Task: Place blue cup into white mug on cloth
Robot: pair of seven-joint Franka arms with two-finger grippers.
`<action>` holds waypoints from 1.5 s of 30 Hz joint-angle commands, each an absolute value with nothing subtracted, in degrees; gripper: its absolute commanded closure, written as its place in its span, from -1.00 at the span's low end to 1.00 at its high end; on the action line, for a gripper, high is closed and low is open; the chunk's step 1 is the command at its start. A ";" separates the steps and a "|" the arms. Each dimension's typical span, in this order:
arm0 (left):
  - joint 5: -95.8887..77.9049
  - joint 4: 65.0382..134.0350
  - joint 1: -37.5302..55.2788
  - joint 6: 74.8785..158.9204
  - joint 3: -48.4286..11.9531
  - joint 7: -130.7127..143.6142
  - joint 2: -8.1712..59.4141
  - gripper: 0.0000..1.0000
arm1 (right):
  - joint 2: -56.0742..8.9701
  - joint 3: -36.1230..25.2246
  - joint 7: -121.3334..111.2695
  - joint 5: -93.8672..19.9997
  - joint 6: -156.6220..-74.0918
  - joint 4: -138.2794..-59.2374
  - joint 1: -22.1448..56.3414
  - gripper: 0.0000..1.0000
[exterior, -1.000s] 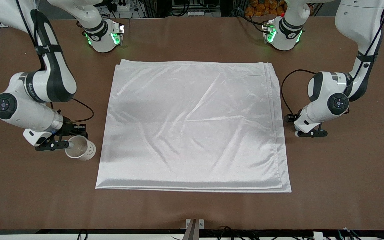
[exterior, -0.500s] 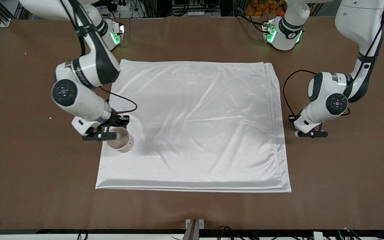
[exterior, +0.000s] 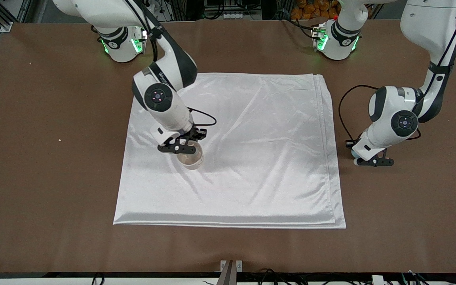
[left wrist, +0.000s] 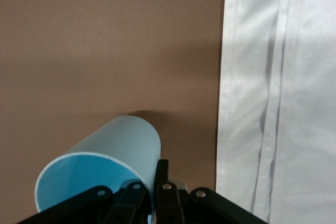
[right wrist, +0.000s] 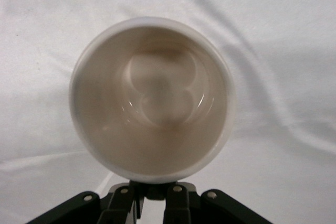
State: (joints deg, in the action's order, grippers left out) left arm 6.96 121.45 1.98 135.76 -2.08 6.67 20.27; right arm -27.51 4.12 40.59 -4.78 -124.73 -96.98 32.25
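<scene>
Mug pinched by right gripper over cloth, prob. for set-down; left gripper clamps cup on table, ready to lift.

- The cloth lies in the middle of the table.
- The white mug is held over the cloth, at about 9 o'clock from the cloth's middle, toward the right arm's end.
- The blue cup is on the bare table just beside the cloth's edge, at about 3 o'clock, toward the left arm's end.
</scene>
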 commanded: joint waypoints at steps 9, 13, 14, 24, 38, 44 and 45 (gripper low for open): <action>8.96 115.06 1.49 125.52 -2.64 8.09 13.45 1.00 | -34.80 3.69 46.40 -5.45 -130.78 -93.34 36.38 1.00; 8.96 112.33 1.32 122.09 -2.99 8.09 11.78 1.00 | -35.77 3.69 48.24 -5.54 -132.62 -93.34 37.52 1.00; 9.05 112.06 0.97 121.73 -3.08 8.09 11.17 1.00 | -35.95 3.69 49.12 -5.54 -133.15 -93.34 37.88 1.00; 9.23 111.97 -13.07 120.24 -18.34 8.17 6.42 1.00 | -36.04 3.60 50.98 -5.45 -133.16 -93.08 37.79 -1.00; 9.40 111.62 -20.92 119.88 -36.55 21.26 5.71 1.00 | -23.48 3.25 46.94 -5.10 -120.69 -92.99 33.84 -1.00; 9.40 110.04 -20.39 119.53 -41.21 27.24 6.94 1.00 | -16.71 1.94 45.00 -2.99 -114.27 -93.08 32.70 -1.00; 9.40 109.52 -20.30 119.18 -42.09 27.94 7.29 1.00 | -15.66 1.59 44.65 -2.03 -112.60 -92.99 32.52 -1.00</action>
State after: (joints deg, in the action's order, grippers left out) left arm 7.74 111.31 -19.77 120.77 -38.31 23.45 6.52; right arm -22.10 2.55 46.33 -4.35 -117.89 -91.05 33.46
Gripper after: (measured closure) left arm 0.960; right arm 0.000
